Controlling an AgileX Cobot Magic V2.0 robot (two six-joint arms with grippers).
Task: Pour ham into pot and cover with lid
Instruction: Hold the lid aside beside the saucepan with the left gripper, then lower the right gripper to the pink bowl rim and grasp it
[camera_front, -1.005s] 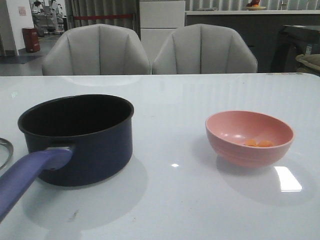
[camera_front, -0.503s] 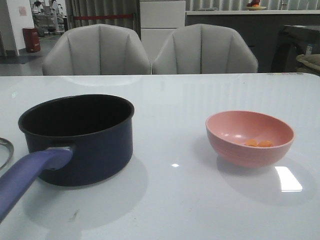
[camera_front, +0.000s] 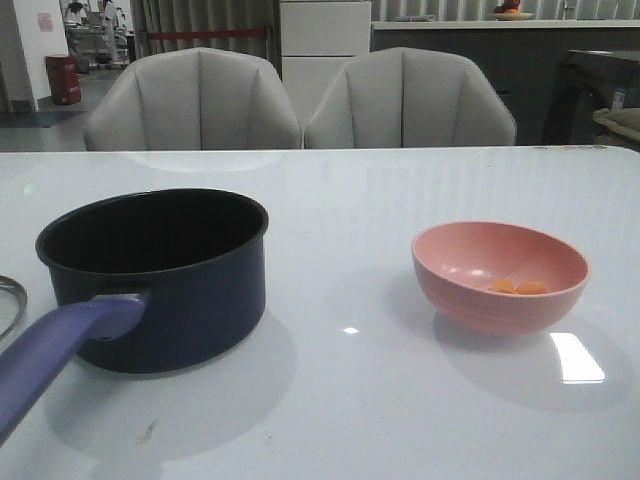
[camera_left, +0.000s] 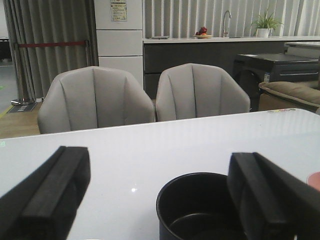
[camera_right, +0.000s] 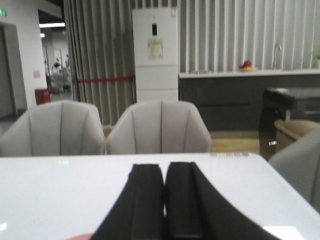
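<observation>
The desk (camera_front: 400, 190) carries everything, and nothing on it is held by either arm. The pot (camera_front: 160, 275) stands upright on the left of the desk, its inside bare and its long handle (camera_front: 55, 350) pointed toward the near left corner. The pink bowl (camera_front: 499, 274) sits well apart from it on the right, upright. Only a sliver of the lid (camera_front: 8, 300) is seen, at the left edge just beside the pot.

The ham (camera_front: 517, 287) lies in the bottom of the bowl, so pouring is judged not yet begun; the step in hand is the approach to the bowl.

The left claw (camera_left: 160, 200) is seen spread wide, with the pot between and beyond its fingers, gripping nothing. The right claw (camera_right: 165, 200) is pressed together and empty, with a pink edge, probably the bowl, just below it.

The next move would call for the right claw to be parted, set on the bowl's rim, and the bowl carried over the pot and tipped.

No brand or label is seen on the task's things. Papers on the white cabinet (camera_right: 154, 50) are too blurred to be read.
</observation>
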